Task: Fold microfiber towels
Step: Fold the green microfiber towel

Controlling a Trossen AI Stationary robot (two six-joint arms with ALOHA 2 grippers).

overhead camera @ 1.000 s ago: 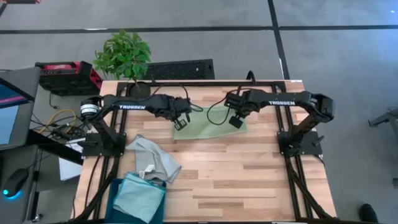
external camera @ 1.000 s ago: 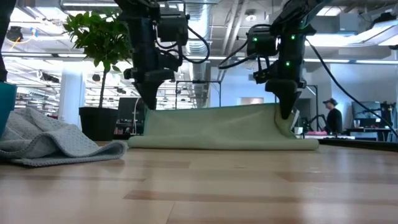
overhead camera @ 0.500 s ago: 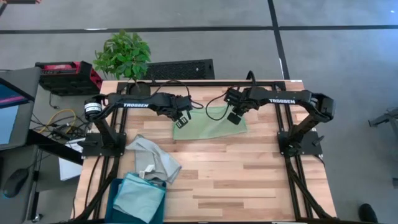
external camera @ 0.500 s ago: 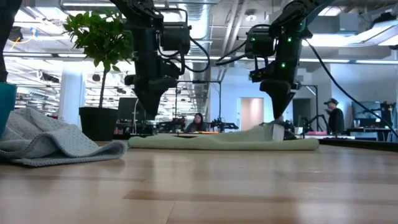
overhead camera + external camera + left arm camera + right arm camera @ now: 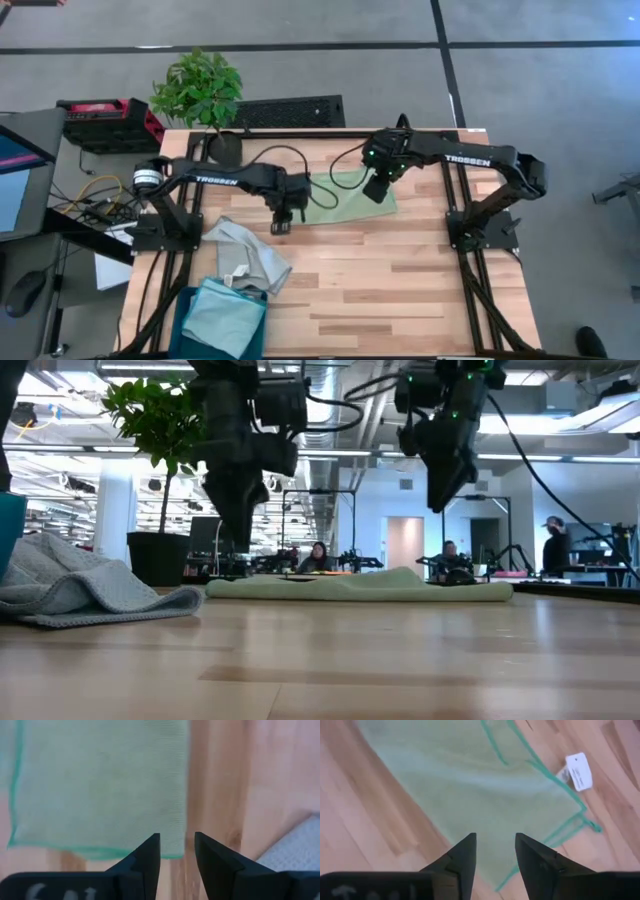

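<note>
Reads "TROSSEN" in white on each arm in the high view; white tag (image 5: pixel 579 771) at one corner of the green towel (image 5: pixel 345 198), print too small to read.

Green towel: lies folded flat on the far middle of the tabletop (image 5: pixel 400 290), long axis running left to right, darker green hem along its edges, low and level in the low view. A second ago stood lifted as a raised sheet between both grippers; half a second ago already dropped flat, and flat now.

Left gripper (image 5: pixel 281 221): hangs above the towel's near left corner, fingers (image 5: pixel 147 857) parted a little, holding nothing, towel edge and bare wood below the tips. Earlier sat farther back over the towel's left edge, pinched on the cloth; now moved toward the near side and let go.

Right gripper (image 5: pixel 374 189): above the towel's right part, fingers (image 5: pixel 465 855) spread, empty, clear of the cloth. Earlier clamped on the right edge down at towel height; now released and raised well above it in the low view.

Grey towel (image 5: pixel 247 255): crumpled heap on the near left of the tabletop, well apart from the green one, unchanged. Blue towel (image 5: pixel 222 315): lies across the teal bin (image 5: pixel 185 318) at the near left corner, unchanged.

Potted plant (image 5: pixel 198 88) at the far left edge. People (image 5: pixel 555 545) at desks in the room behind.
</note>
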